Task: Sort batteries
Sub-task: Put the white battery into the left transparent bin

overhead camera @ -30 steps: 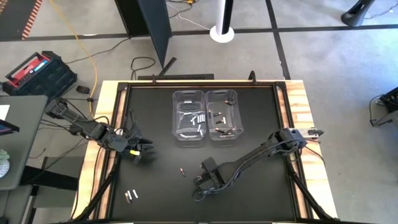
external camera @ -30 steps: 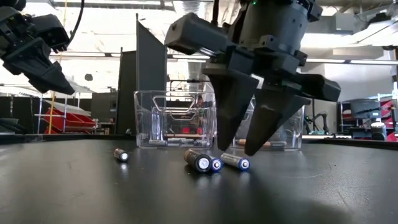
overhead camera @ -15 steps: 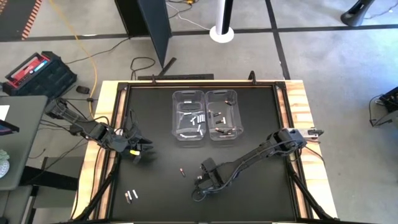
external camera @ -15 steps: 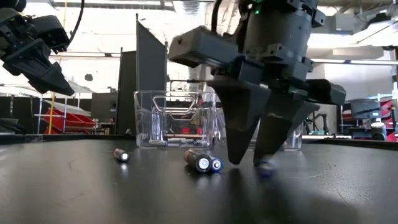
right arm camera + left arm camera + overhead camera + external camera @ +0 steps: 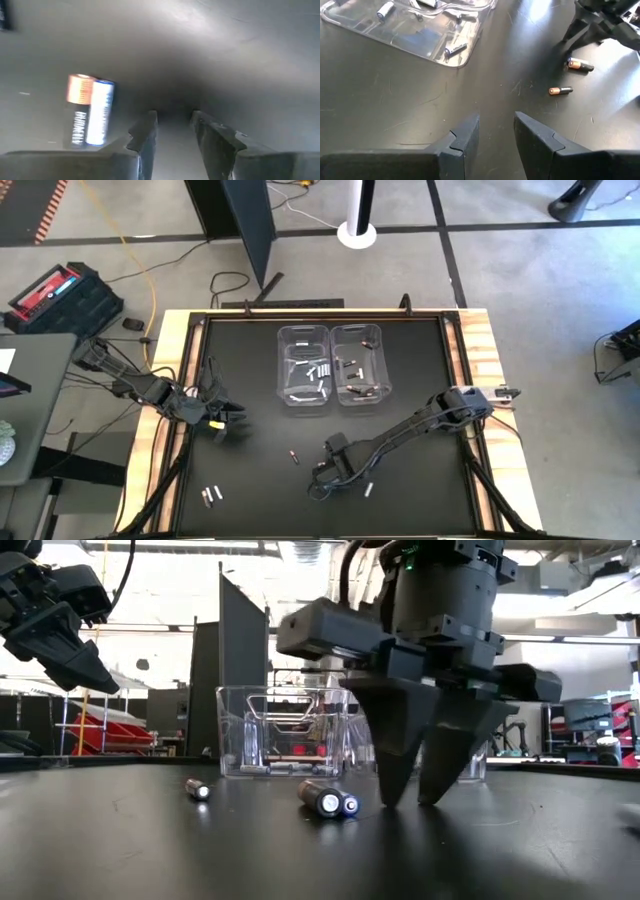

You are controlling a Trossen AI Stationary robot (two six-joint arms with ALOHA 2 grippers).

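My right gripper (image 5: pixel 410 802) points down near the table's front middle, open, with nothing between its fingertips, which stand at the black tabletop. Beside it lie two batteries side by side, one copper-and-dark (image 5: pixel 79 112), one silvery-blue (image 5: pixel 100 112); the pair (image 5: pixel 330 802) also shows in the low view. A lone silvery battery (image 5: pixel 367 488) lies to its right. A dark battery (image 5: pixel 293 457) lies farther left. My left gripper (image 5: pixel 496 135) hangs open above the table's left side (image 5: pixel 228 425).
Two clear bins stand side by side at the far middle, the left one (image 5: pixel 303 365) with silvery batteries, the right one (image 5: pixel 357 365) with dark ones. Three more batteries (image 5: pixel 210 495) lie near the front left corner. A raised wooden rim (image 5: pixel 478 380) runs along the table's right side.
My right gripper has tipped more upright and sunk until its tips stand at the tabletop, its fingers drawing a little closer. The silvery-blue battery that lay beside its fingertips has rolled away toward the table's right and near edge. The battery pair has stayed put.
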